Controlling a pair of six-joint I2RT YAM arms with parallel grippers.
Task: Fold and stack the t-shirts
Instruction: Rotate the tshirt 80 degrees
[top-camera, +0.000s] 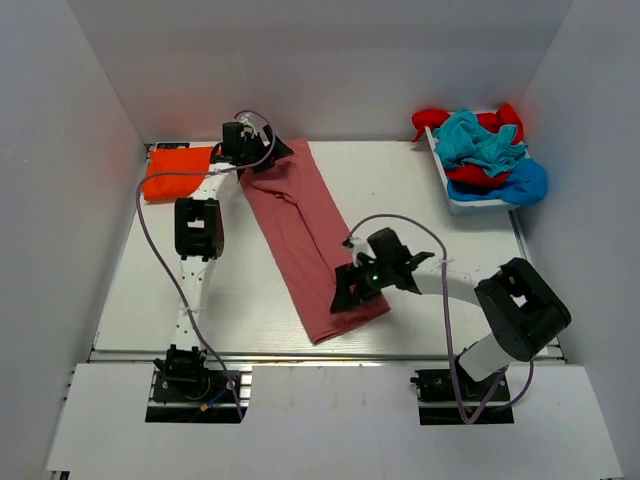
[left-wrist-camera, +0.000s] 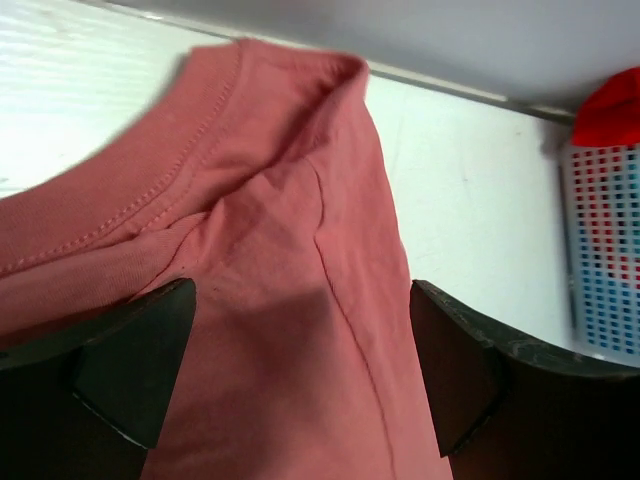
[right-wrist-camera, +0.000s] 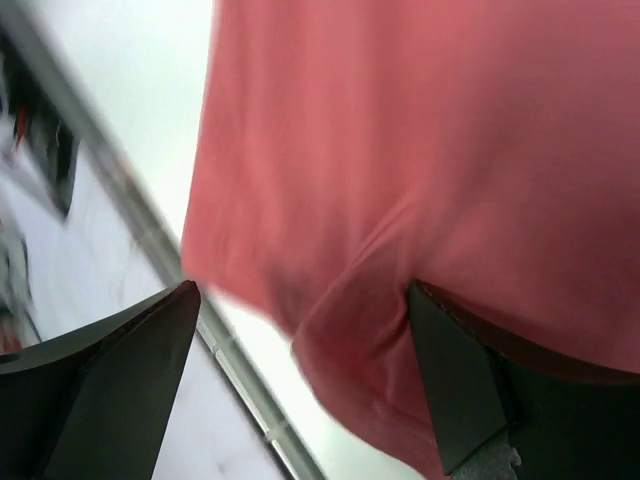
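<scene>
The dusty pink-red t-shirt (top-camera: 300, 235) lies folded into a long strip running from the back centre toward the near edge. My left gripper (top-camera: 262, 152) is open over its far collar end; in the left wrist view the gripper (left-wrist-camera: 300, 370) straddles the cloth (left-wrist-camera: 280, 200) with the jaws wide apart. My right gripper (top-camera: 350, 293) is open at the strip's near right edge; in the right wrist view the gripper (right-wrist-camera: 300, 380) has the shirt's raised corner (right-wrist-camera: 420, 130) between its jaws. A folded bright orange t-shirt (top-camera: 178, 172) lies at the back left.
A white basket (top-camera: 470, 205) at the back right holds a heap of red, teal (top-camera: 480, 140) and blue shirts; it also shows in the left wrist view (left-wrist-camera: 605, 250). White walls enclose the table on three sides. The table's near metal edge (right-wrist-camera: 240, 380) is close to the right gripper.
</scene>
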